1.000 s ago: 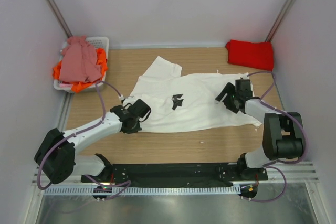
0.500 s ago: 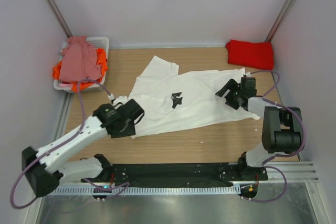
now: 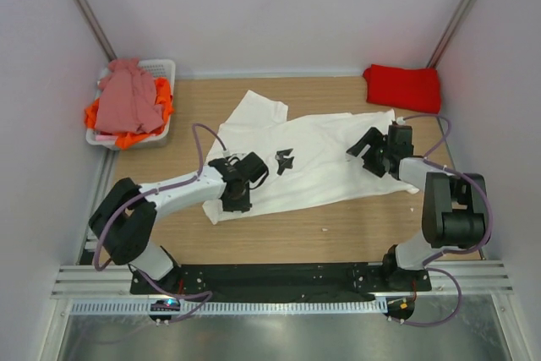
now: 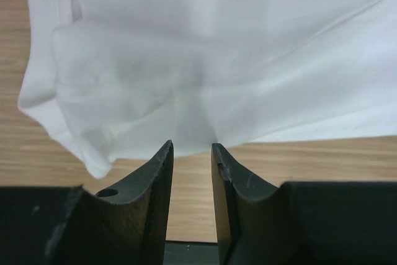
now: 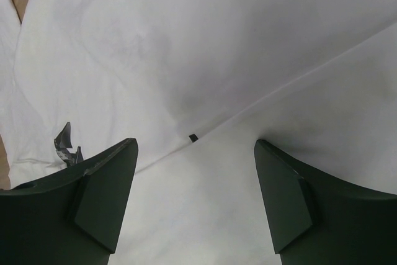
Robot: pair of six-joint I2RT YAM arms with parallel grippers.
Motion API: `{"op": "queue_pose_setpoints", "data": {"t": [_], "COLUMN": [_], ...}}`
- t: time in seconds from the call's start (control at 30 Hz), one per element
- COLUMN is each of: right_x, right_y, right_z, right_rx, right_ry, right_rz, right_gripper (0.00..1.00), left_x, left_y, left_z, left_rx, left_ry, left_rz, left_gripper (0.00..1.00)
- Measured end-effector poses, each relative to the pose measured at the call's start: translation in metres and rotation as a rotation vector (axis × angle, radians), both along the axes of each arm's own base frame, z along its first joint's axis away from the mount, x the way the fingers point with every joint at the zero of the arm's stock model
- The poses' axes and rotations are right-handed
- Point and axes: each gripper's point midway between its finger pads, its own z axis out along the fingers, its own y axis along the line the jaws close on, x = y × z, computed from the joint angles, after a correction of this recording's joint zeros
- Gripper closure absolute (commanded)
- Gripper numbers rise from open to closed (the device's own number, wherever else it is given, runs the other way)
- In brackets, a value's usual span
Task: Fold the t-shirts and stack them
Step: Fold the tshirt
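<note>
The large white t-shirt (image 3: 325, 166) lies spread on the wooden table, its small black print (image 3: 285, 161) facing up. My left gripper (image 3: 236, 200) is at the shirt's near-left hem (image 4: 186, 122), jaws a narrow gap apart with only bare wood between them, tips at the hem's edge. My right gripper (image 3: 365, 156) hovers wide open over the shirt's right part (image 5: 217, 48), near a fold line, with the print (image 5: 65, 144) at its left. A bright red t-shirt (image 3: 403, 88) lies folded at the back right. A dusty pink t-shirt (image 3: 127, 99) and an orange one (image 3: 162, 107) lie in the basket.
The white slotted basket (image 3: 162, 65) stands at the back left against the wall. Walls close in the table at the back and on both sides. A strip of bare wood (image 3: 338, 226) runs between the shirt and the arm bases.
My left arm swung left and toward the front, then came in to the right; its gripper now sits at the shirt's near-left hem. The shirt's left edge has bunched slightly. The right gripper shifted slightly toward the back.
</note>
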Motion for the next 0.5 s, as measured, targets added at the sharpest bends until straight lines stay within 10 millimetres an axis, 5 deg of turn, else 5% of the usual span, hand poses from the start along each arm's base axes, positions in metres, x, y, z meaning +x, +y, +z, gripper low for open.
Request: {"op": "queue_pose_setpoints", "data": {"t": [0.2, 0.5], "right_x": [-0.009, -0.056], "right_y": [-0.004, -0.008], "right_z": [0.003, 0.003], "right_rx": [-0.017, -0.025], "right_ry": [-0.004, -0.002], "right_rz": [-0.029, -0.116], "right_gripper": [0.04, 0.0], "left_x": [0.021, 0.008], "left_y": [-0.005, 0.021], "left_z": [-0.015, -0.024], "left_rx": [0.005, 0.071], "left_ry": [-0.008, 0.019], "left_rz": [0.0, 0.0], "left_gripper": [0.69, 0.69]}}
